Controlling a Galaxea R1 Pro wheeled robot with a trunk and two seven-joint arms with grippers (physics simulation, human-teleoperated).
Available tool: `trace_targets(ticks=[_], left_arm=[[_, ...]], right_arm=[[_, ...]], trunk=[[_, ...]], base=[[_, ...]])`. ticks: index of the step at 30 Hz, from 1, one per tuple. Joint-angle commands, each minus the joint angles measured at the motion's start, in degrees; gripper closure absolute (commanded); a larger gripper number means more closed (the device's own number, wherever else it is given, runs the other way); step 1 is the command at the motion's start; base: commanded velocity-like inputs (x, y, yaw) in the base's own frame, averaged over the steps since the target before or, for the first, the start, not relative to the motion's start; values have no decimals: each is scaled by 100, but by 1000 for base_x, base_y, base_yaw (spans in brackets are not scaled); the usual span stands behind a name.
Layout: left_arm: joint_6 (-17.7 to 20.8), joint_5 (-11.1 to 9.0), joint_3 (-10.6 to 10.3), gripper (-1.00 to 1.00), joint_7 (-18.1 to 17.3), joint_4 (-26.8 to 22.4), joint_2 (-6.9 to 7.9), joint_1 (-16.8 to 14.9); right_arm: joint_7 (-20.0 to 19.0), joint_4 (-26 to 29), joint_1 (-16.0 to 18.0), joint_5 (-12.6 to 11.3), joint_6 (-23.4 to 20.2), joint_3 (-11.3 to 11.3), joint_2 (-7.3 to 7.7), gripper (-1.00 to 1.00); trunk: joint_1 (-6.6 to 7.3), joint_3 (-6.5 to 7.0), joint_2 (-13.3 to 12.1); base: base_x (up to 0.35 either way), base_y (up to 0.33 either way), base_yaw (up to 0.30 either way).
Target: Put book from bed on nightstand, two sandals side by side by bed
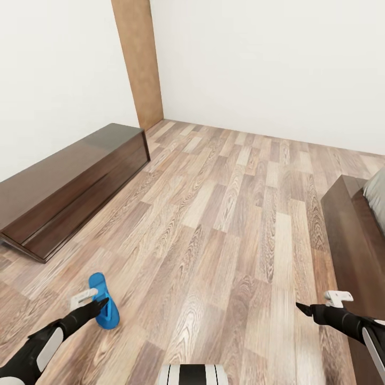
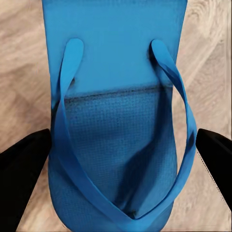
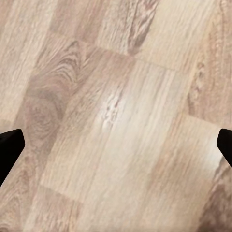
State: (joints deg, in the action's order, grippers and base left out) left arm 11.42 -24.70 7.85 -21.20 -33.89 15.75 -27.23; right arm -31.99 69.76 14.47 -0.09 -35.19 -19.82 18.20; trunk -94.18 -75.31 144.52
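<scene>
One sandal [image 1: 103, 300] was seen on the plank floor [image 1: 224, 224], at the tip of the left gripper [image 1: 99, 306]; its fingers [image 2: 21, 169] were closed on the sandal, touching it from both sides. The right gripper [image 1: 300, 308] was held spread above bare floor. One bed [image 1: 353, 235] was located at the right, and one long cabinet [image 1: 64, 184] along the left wall [image 1: 59, 69].
</scene>
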Motion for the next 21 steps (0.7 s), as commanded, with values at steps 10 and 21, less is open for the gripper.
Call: trace_targets(ticks=[10,21], left_arm=[[67,-46,-47,100,-3210,73,265,-2],[68,-35,-55,100,-3886,274,315,-2]], right_arm=[[-26,20,3,1,-64,-18,1,-100],[-43,381,3,-39,-67,-42,8,-100]], trunk=[[1,-4,2],[1,-4,2]], base=[[0,0,0],[0,0,0]])
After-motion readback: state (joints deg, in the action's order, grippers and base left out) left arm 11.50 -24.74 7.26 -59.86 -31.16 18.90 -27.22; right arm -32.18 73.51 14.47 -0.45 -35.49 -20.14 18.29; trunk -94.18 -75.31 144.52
